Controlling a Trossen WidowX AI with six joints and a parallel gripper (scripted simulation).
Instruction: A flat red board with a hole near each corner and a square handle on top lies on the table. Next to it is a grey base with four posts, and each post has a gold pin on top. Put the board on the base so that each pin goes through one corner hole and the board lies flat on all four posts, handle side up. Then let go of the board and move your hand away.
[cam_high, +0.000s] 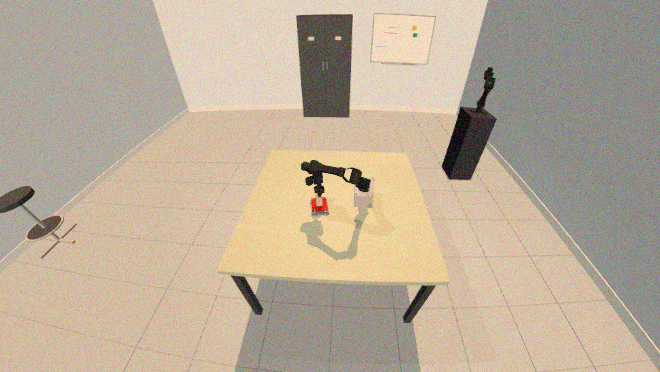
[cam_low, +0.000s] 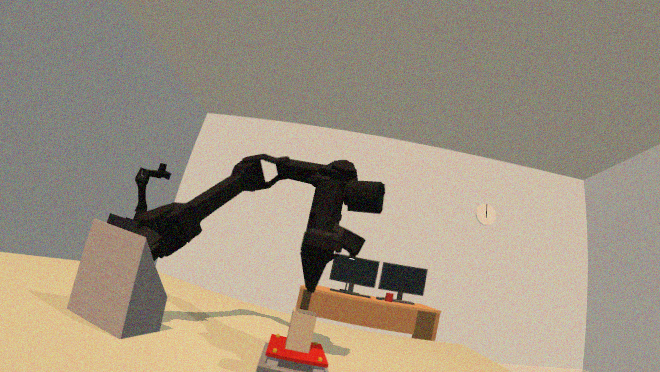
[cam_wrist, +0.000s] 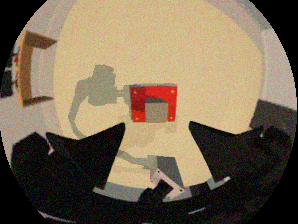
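Observation:
The red board (cam_high: 320, 210) (cam_low: 295, 356) (cam_wrist: 165, 93) lies on the grey base (cam_low: 263, 364), looking flat, with its square handle (cam_high: 319, 201) (cam_low: 301, 332) (cam_wrist: 156, 113) upright on top. Gold pins show at its corners, one (cam_low: 274, 350) (cam_wrist: 135, 92) through each corner hole. The lower part of the base is cut off in the exterior view, and the posts are mostly hidden under the board. My gripper (cam_high: 319, 194) (cam_low: 310, 290) (cam_wrist: 157, 125) is open and empty. It points down just above the handle, its fingertips clear of the handle and the board.
The pale table (cam_high: 280, 250) (cam_low: 30, 280) carries the base and my arm's light mount (cam_high: 363, 200) (cam_low: 105, 280). The mount stands to one side of the base. A desk with monitors (cam_low: 354, 271), a cabinet, a stool and a black pedestal stand away from the table.

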